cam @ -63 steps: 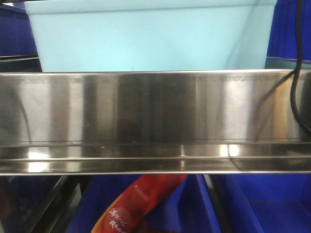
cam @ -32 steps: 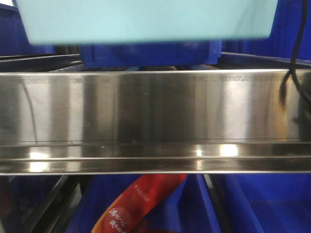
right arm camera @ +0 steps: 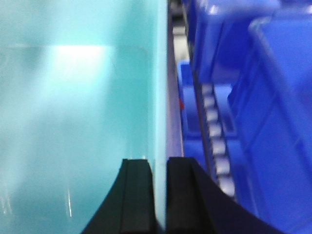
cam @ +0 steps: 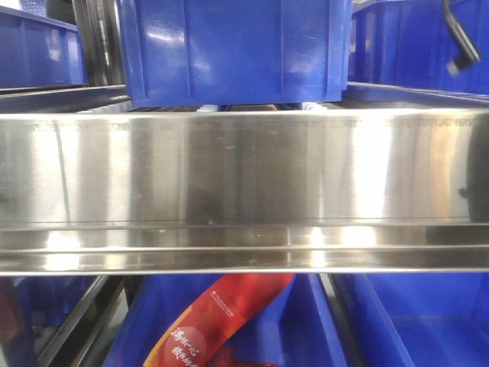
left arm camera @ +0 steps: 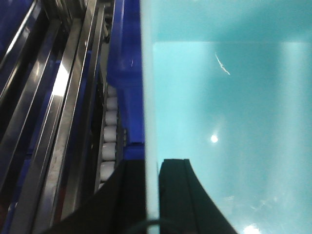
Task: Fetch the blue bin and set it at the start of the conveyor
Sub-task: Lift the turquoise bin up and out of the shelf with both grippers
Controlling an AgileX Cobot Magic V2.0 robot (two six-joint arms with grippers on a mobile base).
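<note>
You hold the blue bin point(left arm camera: 229, 122) by two opposite walls. It fills most of both wrist views, with its pale floor lying inward of each tool. The front view shows none of it, only the stainless shelf point(cam: 244, 176) with a dark blue bin point(cam: 229, 46) standing behind its edge. I judge the tub is carried clear of that shelf.

Outboard of each tool run roller tracks point(left arm camera: 108, 131) and more dark bins.

The left gripper point(left arm camera: 151, 195) straddles its wall with one finger inside the tub and one outside, closed down to the wall's thickness. The right gripper point(right arm camera: 160, 195) clamps the far wall the same way. Pinching both sides likely shares the load and keeps the tub level, and a finger on each face stops it sliding.

The conveyor start is in no view, so the carry comes next.
</note>
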